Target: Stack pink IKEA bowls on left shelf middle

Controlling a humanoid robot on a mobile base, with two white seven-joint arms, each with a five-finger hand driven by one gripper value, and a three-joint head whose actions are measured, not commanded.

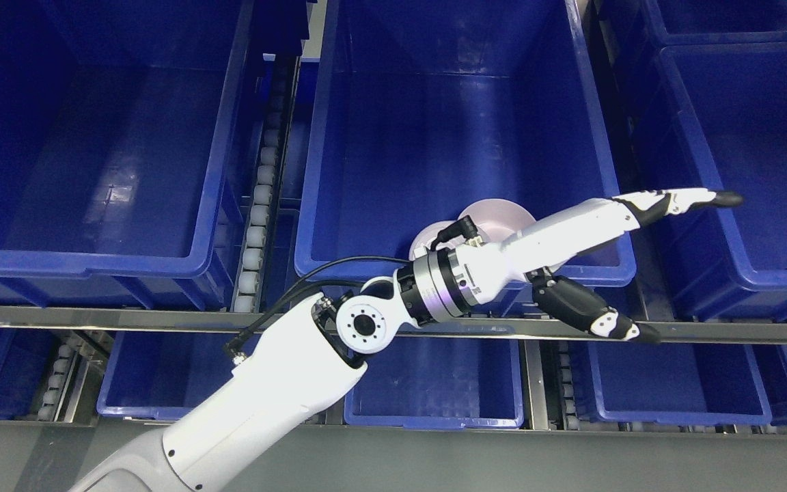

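Observation:
A pale pink bowl [499, 215] lies at the front right of the middle blue bin [339, 137], near its front wall. A second pink rim [424, 240] shows just left of it; I cannot tell whether it is a separate bowl. My left arm comes in from the lower left. My left hand [688, 266] stretches to the right in front of the bowl and hides its lower part. The fingers [680, 200] are straight and point right over the bin's right wall. The thumb [595, 314] hangs down over the shelf rail. The hand holds nothing.
A large blue bin [216, 137] stands on the left and another [701, 205] on the right of the same shelf level. A roller track [260, 198] runs between the left and middle bins. More blue bins [434, 410] sit on the level below the metal rail [161, 318].

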